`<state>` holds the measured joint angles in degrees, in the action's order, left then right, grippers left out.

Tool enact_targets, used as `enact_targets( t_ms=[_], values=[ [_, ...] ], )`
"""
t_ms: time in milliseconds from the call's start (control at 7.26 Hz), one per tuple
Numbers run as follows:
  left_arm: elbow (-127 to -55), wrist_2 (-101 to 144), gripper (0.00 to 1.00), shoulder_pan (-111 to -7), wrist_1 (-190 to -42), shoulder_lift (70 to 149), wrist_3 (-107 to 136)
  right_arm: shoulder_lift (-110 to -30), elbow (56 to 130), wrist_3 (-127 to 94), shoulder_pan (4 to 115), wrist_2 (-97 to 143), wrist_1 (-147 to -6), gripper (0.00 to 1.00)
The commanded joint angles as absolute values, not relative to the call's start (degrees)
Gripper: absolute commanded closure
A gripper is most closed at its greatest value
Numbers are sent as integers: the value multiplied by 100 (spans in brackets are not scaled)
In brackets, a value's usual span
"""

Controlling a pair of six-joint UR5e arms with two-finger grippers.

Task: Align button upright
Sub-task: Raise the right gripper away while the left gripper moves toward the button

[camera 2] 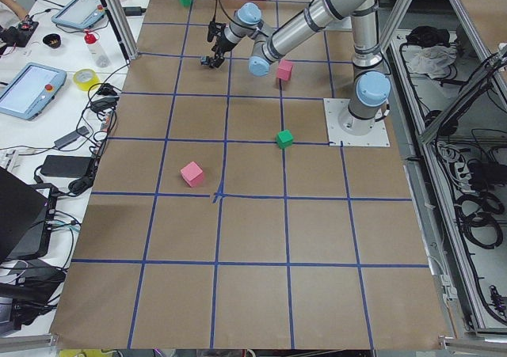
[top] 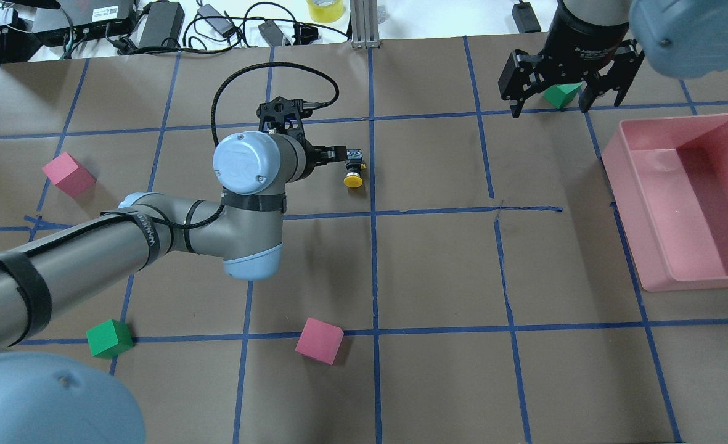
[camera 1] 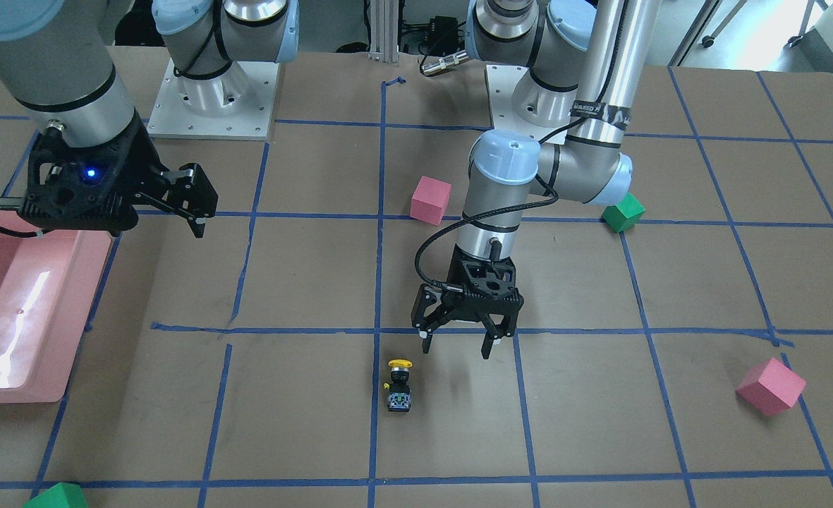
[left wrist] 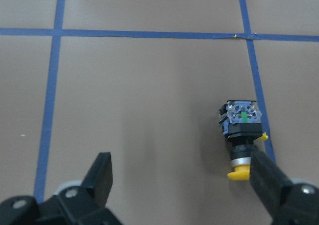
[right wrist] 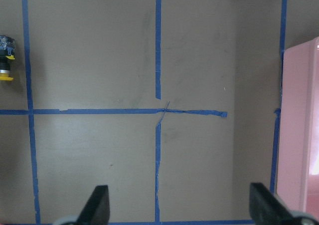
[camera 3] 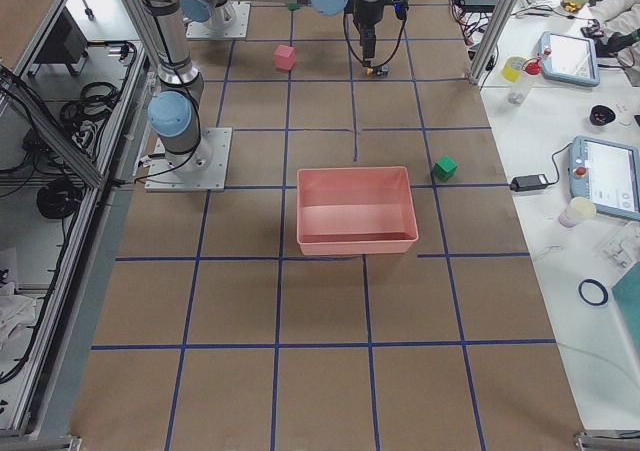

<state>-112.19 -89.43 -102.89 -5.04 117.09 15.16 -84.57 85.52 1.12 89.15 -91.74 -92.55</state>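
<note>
The button (camera 1: 400, 384) lies on its side on the brown table, yellow cap toward the robot and grey base end away. It also shows in the overhead view (top: 354, 168) and near the left edge of the right wrist view (right wrist: 6, 60). My left gripper (camera 1: 456, 344) is open and empty, pointing down well above the table. In the left wrist view the button (left wrist: 242, 135) lies just ahead of one finger (left wrist: 266, 182), apart from it. My right gripper (top: 550, 108) is open and empty, raised near the pink bin, far from the button.
A pink bin (top: 647, 246) stands on the robot's right. Pink cubes (top: 68, 174) (top: 319, 340) and green cubes (top: 110, 338) (top: 561, 94) are scattered on the table. Blue tape lines form a grid. Cables and power supplies lie beyond the far edge.
</note>
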Motion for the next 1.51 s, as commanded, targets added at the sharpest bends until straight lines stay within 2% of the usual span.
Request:
enact_targets(
  t_ms=[0,138,413,826,1101,1377],
  values=[
    [-10978,-9166,10,-10634,-161,12197,2002,-8648,8534,62,8789,-9150,-8930,0],
    [-10934,-9637,16,-10887,-10,12408,2030,-8648,8517,35,8798,-9141,-8930,0],
    [-10548,-9677,15,-11100,235,12707,2048,-8657,8517,-535,8833,-9001,-8912,0],
    [-10766,-9642,13,-11101,1098,12902,725,-8622,8517,-536,8780,-8983,-8947,0],
    [-10845,-9642,12,-10961,1195,12876,720,-8613,8543,-536,8789,-8991,-8974,0],
    [-11301,-9607,13,-10881,1862,12920,930,-8622,8604,-545,8789,-9062,-8965,0]
  ],
)
